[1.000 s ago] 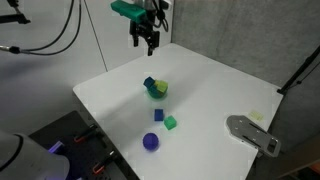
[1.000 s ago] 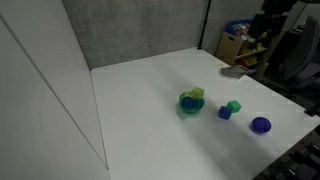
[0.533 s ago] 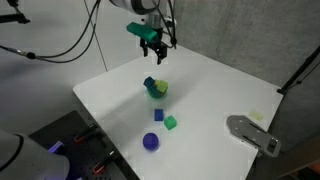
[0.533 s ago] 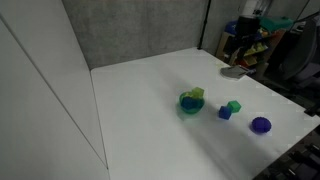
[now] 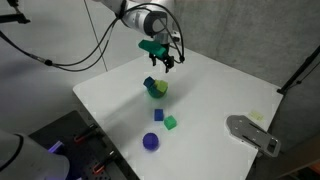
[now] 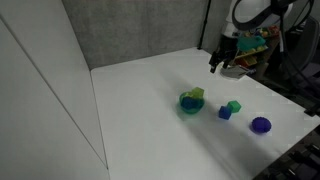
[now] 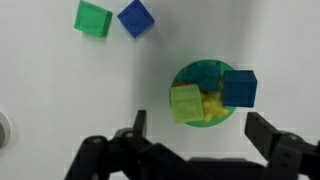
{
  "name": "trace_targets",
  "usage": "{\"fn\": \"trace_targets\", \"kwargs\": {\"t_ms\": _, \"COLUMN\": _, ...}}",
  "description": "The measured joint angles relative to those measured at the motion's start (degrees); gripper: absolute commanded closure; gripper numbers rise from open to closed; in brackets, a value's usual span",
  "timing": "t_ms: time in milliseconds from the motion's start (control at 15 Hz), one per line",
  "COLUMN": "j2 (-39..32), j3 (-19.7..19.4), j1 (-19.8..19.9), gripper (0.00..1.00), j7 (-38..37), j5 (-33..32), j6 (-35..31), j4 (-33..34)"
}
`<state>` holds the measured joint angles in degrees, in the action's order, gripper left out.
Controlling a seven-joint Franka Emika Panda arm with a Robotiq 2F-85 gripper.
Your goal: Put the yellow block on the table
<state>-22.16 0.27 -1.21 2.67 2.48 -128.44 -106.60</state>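
The gripper (image 5: 165,66) has been carried toward the far side of the table (image 5: 230,90), lowered, and brought nearer the bowl (image 5: 157,89). In an exterior view the arm (image 6: 245,15), earlier barely seen at the upper right corner, has been swung inward and down, so that the gripper is now in full view over the table's far edge.

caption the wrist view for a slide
Open gripper over a round green bowl holding a pale yellow block and a blue block
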Motion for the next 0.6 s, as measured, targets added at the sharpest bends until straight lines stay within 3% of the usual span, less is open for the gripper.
{"fn": "trace_targets", "kwargs": {"t_ms": 600, "j2": -15.6, "j3": 1.2, "j1": 0.0, "gripper": 0.00, "j7": 0.3, "j5": 0.1, "j6": -4.3, "j4": 9.6}}
